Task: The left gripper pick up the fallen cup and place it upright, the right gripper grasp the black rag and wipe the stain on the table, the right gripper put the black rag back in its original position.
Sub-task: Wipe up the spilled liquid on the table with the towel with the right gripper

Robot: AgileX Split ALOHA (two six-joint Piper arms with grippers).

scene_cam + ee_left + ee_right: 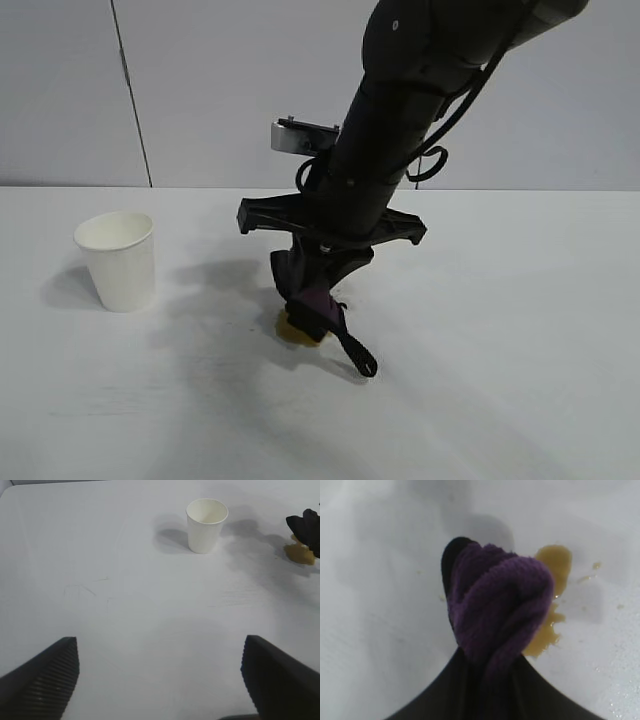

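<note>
The white paper cup (118, 259) (206, 524) stands upright on the table (520, 330) at the left. My right gripper (318, 285) (487, 667) is shut on the black rag (312, 302) (497, 600), a purple bundle with black edging, and holds it down over the amber stain (297, 328) (551, 597), part of which shows beside the cloth. The rag's black strip (355, 352) trails onto the table. In the left wrist view my left gripper (159, 672) hangs open over bare table well back from the cup, with nothing between its ribbed fingers (47, 675). The rag (306, 527) and stain (300, 554) sit at that view's edge.
A grey panelled wall (200, 90) runs behind the table. Small amber droplets (592, 572) lie on the table near the stain. The right arm's thick dark link (400, 130) slants down over the table's middle. Bare white tabletop lies to the right and front.
</note>
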